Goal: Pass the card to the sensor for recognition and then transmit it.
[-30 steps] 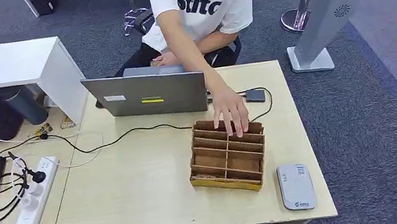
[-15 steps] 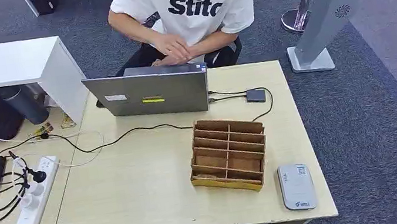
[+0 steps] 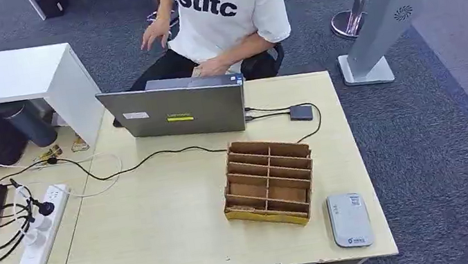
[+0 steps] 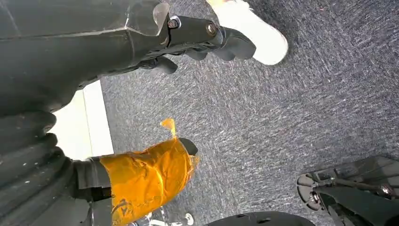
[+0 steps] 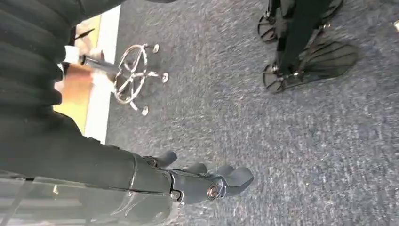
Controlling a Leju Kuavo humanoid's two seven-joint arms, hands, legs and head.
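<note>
Task not started: no card is seen held; whether one sits in the cardboard organizer (image 3: 268,181) cannot be told, so its orientation is unknown. Card reader (image 3: 349,220) lies just beside it, long axis front-to-back. Left hand (image 4: 207,40) and right hand (image 5: 207,181) hang over carpet, fingers loosely apart, nothing held.

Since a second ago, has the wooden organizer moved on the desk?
No. The wooden organizer sits in the same spot between the laptop and the grey card reader; just the person's hand left it.
</note>
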